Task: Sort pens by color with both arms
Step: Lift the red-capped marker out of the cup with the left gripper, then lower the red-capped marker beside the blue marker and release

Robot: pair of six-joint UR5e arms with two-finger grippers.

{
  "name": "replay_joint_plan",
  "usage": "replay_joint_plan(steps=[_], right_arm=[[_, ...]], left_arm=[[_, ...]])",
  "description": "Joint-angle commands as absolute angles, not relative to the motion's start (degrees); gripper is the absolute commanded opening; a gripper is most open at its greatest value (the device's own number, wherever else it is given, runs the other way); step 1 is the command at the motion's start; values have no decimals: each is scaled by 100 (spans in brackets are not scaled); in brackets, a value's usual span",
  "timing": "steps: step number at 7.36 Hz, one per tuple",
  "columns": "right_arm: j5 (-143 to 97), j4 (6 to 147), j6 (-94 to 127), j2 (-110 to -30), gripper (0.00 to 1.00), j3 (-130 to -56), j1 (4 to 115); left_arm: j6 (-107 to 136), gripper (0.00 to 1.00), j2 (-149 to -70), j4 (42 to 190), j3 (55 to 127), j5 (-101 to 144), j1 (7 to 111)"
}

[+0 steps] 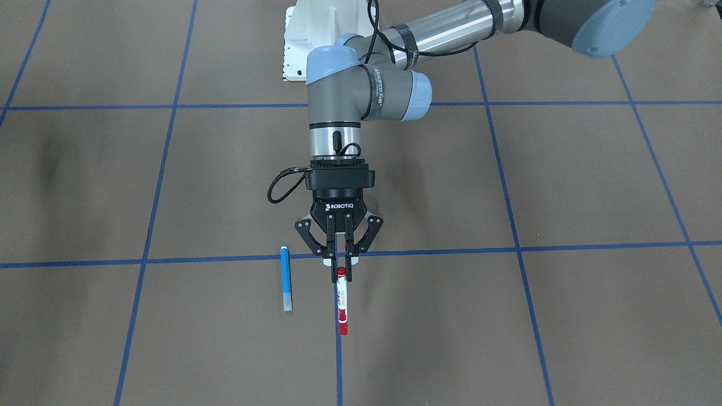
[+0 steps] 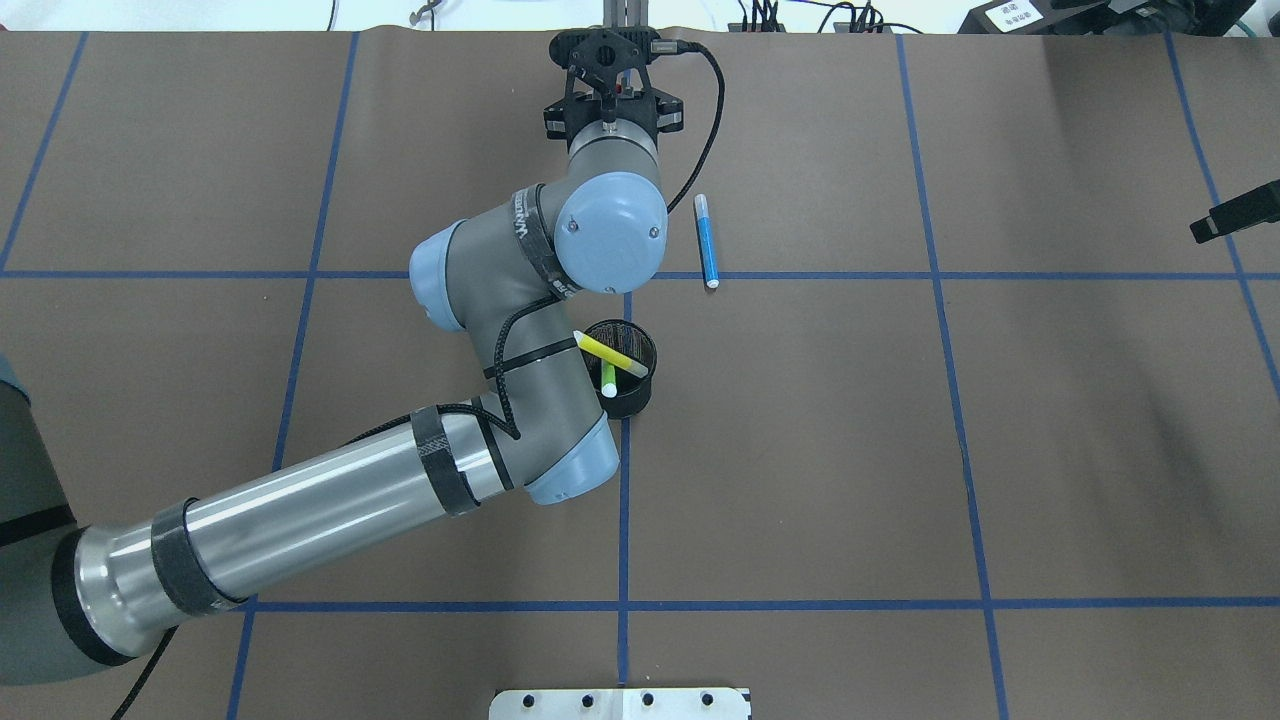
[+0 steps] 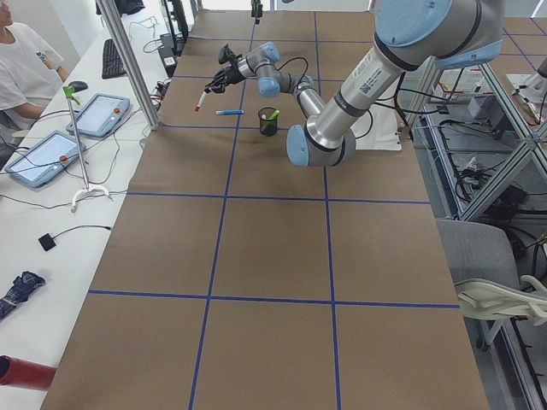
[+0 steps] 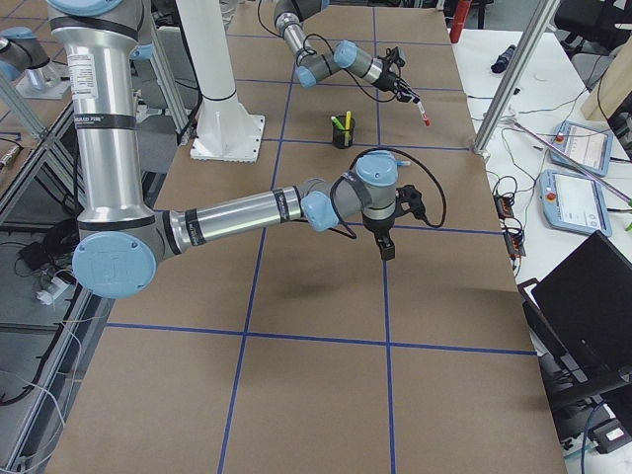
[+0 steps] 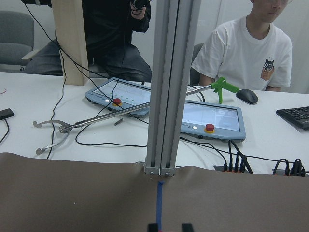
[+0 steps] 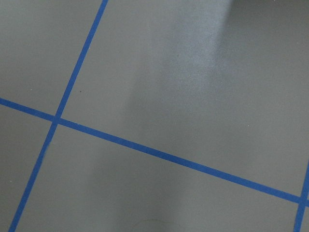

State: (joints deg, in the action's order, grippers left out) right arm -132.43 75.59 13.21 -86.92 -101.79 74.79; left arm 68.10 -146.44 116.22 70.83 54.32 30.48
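Roughly halfway, by our reckoning. Two of the four pens are housed in the black mesh cup (image 2: 632,400): the yellow pen (image 2: 612,354) leans across its rim and the lime green pen (image 2: 608,378) stands inside beside it.

The third, the red-and-white pen (image 1: 342,304), is pinched at its red-capped end by the closed fingers of the left end effector (image 1: 341,274), out on the side of the counter (image 2: 850,450) farthest from the robot's base. In the side views it hangs tilted from the fingers and looks clear of the surface. We judge it picked up and not yet set down.

The fourth, the blue pen (image 1: 286,279), lies flat on the counter just beside the held one. It is apart from the cup, and nothing touches it.

The right end effector (image 4: 386,247) points down over a bare stretch of counter, well apart from every pen and from the cup. Its wrist camera shows only brown surface and blue tape lines. Its fingers are open, and it seems to carry no pen.

What is left, as we see it, is to place the red-and-white pen and then deal with the blue one. The blue one would likely fall to the right arm, since the task calls for both arms. Only one cup is in view, so we cannot say where these two colours belong. Nor can we say whether yellow and green sharing that cup counts as sorted.
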Motion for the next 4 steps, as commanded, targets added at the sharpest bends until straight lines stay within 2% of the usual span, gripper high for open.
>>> replay_joint_plan(steps=[1, 4], right_arm=[[-13245, 7559, 1336, -8675, 99, -10178, 7479], [-13245, 7559, 1327, -8684, 99, -10204, 7497]], left_arm=[[6820, 0, -14678, 11969, 6568, 5248, 2849], [6820, 0, -14870, 12243, 6241, 5177, 2663]])
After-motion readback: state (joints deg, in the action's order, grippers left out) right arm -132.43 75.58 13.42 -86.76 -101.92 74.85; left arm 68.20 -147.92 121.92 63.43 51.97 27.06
